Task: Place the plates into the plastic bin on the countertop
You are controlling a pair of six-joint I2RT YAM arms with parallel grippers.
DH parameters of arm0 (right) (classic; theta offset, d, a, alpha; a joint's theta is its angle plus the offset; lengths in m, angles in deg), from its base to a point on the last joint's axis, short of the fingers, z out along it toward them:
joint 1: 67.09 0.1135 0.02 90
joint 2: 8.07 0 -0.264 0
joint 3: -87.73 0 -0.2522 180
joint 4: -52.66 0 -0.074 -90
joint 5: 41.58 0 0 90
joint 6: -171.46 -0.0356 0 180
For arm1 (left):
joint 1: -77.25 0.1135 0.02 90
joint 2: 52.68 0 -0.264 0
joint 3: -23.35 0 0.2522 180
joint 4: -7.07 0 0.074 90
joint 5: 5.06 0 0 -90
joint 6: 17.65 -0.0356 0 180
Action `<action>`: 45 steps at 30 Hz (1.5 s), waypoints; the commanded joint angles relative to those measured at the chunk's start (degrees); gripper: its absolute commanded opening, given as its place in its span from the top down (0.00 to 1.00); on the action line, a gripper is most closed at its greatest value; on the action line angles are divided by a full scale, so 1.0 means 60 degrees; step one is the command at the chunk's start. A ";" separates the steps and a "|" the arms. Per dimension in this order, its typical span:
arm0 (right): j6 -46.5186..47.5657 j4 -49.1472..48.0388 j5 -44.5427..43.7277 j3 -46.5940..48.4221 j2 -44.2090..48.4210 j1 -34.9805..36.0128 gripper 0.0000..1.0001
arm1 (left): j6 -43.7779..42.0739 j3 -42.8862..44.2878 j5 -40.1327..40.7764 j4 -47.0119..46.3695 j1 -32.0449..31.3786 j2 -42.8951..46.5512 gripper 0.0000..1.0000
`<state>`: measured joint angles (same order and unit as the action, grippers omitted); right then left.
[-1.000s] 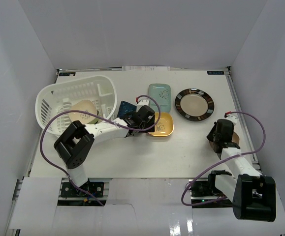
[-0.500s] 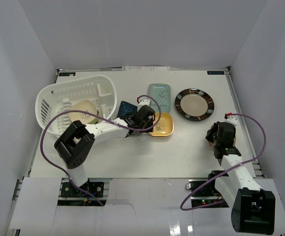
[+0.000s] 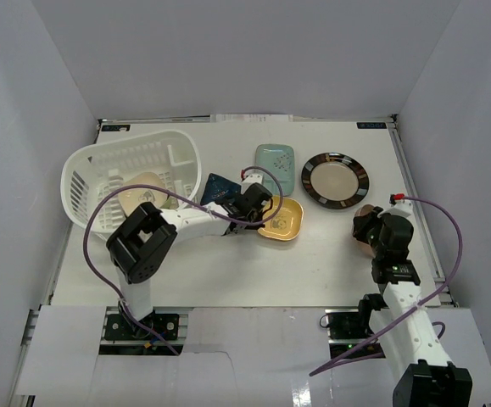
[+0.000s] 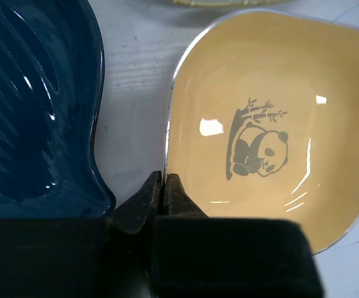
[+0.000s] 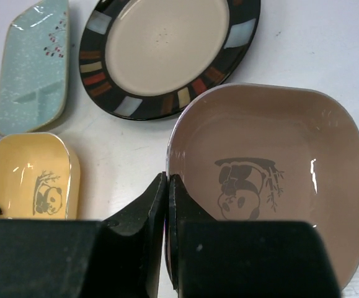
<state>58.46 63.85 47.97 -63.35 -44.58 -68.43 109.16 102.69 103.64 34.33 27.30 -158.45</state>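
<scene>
My left gripper (image 4: pixel 163 180) is shut on the left rim of a yellow panda plate (image 4: pixel 272 124), which sits mid-table (image 3: pixel 283 219). A dark blue leaf-shaped plate (image 4: pixel 36 105) lies just left of it. My right gripper (image 5: pixel 168 183) is shut on the left rim of a brown panda plate (image 5: pixel 278 161), at the right of the countertop (image 3: pixel 365 225). The white plastic bin (image 3: pixel 80 170) stands at the far left with a beige plate (image 3: pixel 143 191) inside. A pale teal plate (image 3: pixel 275 158) and a round black-rimmed plate (image 3: pixel 335 179) lie at the back.
White walls close in the countertop (image 3: pixel 228 267) on three sides. Purple cables loop from both arms over the table. The left arm stretches from its base across the front of the bin towards the middle.
The left jaws have closed on the yellow plate's rim. The right arm has swung in and straightened, carrying the brown plate a little to the left.
</scene>
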 commanded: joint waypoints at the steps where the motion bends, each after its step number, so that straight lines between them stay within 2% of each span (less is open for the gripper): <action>1: -0.0194 0.0413 0.0514 0.0490 0.0357 0.0092 0.92 | -0.0160 0.0217 -0.0083 0.0021 -0.0039 0.0563 0.99; 5: -0.0165 0.1013 0.0690 0.1105 0.0898 0.0121 0.92 | -0.0101 -0.0090 -0.0800 0.0065 -0.0039 0.1689 1.00; 8: -0.0179 0.1219 0.0938 0.1589 0.1148 0.0151 0.92 | -0.0116 -0.0426 -0.1196 0.0094 -0.0038 0.3065 1.00; 10: -0.0209 0.1292 0.1244 0.1881 0.1207 0.0165 0.92 | -0.0160 -0.0661 -0.1009 0.0342 -0.0039 0.4368 1.00; 12: -0.0267 0.1249 0.1494 0.1999 0.1251 0.0194 0.92 | -0.0174 -0.0531 0.0044 0.1318 0.0049 0.5450 1.00; 15: -0.0413 0.1015 0.2211 0.2030 0.1193 0.0209 0.92 | -0.0189 -0.0164 0.1144 0.2404 0.0677 0.6420 1.00; 18: -0.0502 0.0619 0.2769 0.1985 0.0798 0.1027 0.92 | -0.0335 -0.0003 0.0768 0.3050 0.2548 0.7286 1.00; 19: -0.0415 0.0560 0.2668 0.2000 0.0507 0.1320 0.92 | -0.0423 0.0012 0.0606 0.3155 0.3743 0.7447 1.00; 20: -0.0312 0.0589 0.2479 0.2087 0.0345 0.1714 0.92 | -0.0597 -0.0031 0.0488 0.3257 0.4292 0.7478 1.00; 21: -0.0195 0.0618 0.2187 0.2291 0.0213 0.2690 0.92 | -0.0672 -0.0032 0.0168 0.3418 0.4790 0.7464 1.00; 22: 0.0052 0.0647 0.1473 0.2395 -0.0035 0.3222 0.92 | -0.0716 -0.0046 -0.0009 0.3536 0.5723 0.7434 1.00; 23: 0.0171 0.0662 0.1133 0.2512 -0.0183 0.4315 0.92 | -0.0745 -0.0148 -0.0185 0.3609 0.6182 0.7420 1.00; 25: 0.0332 0.0634 0.0299 0.2805 -0.0650 0.5273 0.92 | -0.0790 -0.0338 -0.0698 0.3537 0.7278 0.7449 1.00; 26: 0.0377 0.0546 0.0135 0.2864 -0.0827 0.6075 0.92 | -0.0790 -0.0499 -0.0844 0.3522 0.7605 0.7420 1.00; 29: 0.0567 0.0239 -0.0583 0.3244 -0.1661 0.7486 0.92 | -0.0717 -0.0792 -0.1386 0.3609 0.8688 0.7143 1.00; 34: 0.1328 0.0384 -0.2428 0.4836 -0.3197 1.0018 0.92 | -0.0658 -0.1408 -0.1855 0.3566 0.9687 0.6732 1.00; 39: 0.2470 0.0384 -0.2738 0.6451 -0.4823 1.1048 0.92 | -0.0555 -0.1817 -0.1886 0.3596 0.9908 0.6335 1.00; 40: 0.2631 0.0384 -0.2752 0.7048 -0.5031 1.1238 0.92 | -0.0555 -0.1877 -0.1958 0.3552 0.9922 0.6364 0.98; 42: 0.3069 0.0384 -0.2695 0.7681 -0.5732 1.1356 0.92 | -0.0570 -0.1965 -0.2076 0.3551 0.9922 0.6409 0.83; 43: 0.3188 0.0355 -0.2636 0.8017 -0.5953 1.1371 0.92 | -0.0628 -0.2023 -0.2149 0.3551 0.9922 0.6467 0.73; 44: 0.3306 0.0340 -0.2519 0.8673 -0.6217 1.1371 0.92 | -0.0658 -0.2053 -0.2338 0.3580 0.9922 0.6482 0.53; 45: 0.3611 0.0326 -0.2446 0.9028 -0.6756 1.1386 0.92 | -0.0687 -0.2039 -0.2398 0.3610 0.9922 0.6511 0.46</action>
<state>74.02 69.34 34.46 -16.62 -81.02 -0.52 105.23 90.17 91.86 56.86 86.53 -121.49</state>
